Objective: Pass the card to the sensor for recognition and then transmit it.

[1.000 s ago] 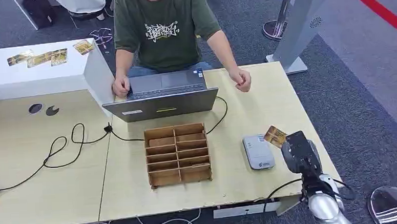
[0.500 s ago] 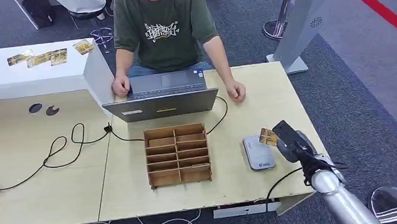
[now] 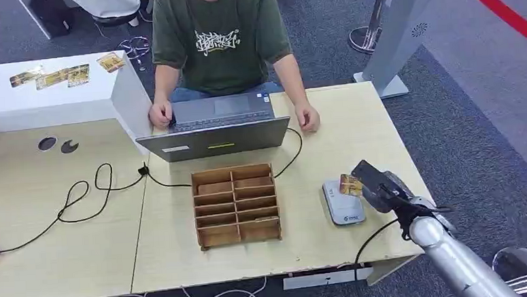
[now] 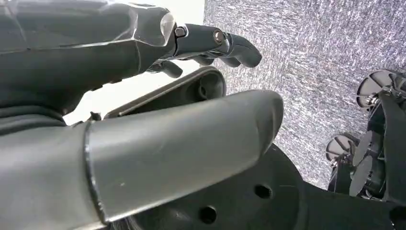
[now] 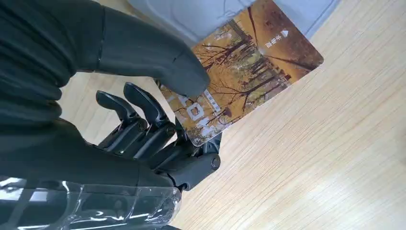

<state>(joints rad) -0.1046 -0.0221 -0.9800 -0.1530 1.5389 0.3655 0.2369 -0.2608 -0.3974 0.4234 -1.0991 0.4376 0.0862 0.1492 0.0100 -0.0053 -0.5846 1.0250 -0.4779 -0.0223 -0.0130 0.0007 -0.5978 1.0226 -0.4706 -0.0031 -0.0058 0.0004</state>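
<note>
Head view: right hand [image 3: 378, 183] at the right end of the pale wooden bench [image 3: 69, 254], pinching a small autumn-printed orange-brown card [image 3: 350, 185] by one end, the card held over the right edge of the flat grey rounded card sensor [image 3: 341, 202]; whether card and sensor touch cannot be told. Sensor marked with a small blue logo near its front edge, too small to read. Left of the sensor, a brown wooden compartment organiser [image 3: 236, 204]; beyond it an open grey laptop [image 3: 215, 127] with a black cable [image 3: 86, 195] trailing across the bench. Behind the laptop, a seated person in a green T-shirt [image 3: 217, 38] with white graffiti-style lettering, not legible, both hands by the laptop. More cards [image 3: 53, 76] spread on a white raised counter at far left. Left wrist view: left hand [image 4: 143, 96] hanging over grey carpet, fingers [image 4: 230, 45] curled loosely and slightly apart, holding nothing. Right wrist view: thumb pressing the card [image 5: 242, 72] against the dark fingers [image 5: 143, 115], tree scene and white characters printed on it, large figures near the grip partly hidden, grey sensor edge beneath the card's far end.
</note>
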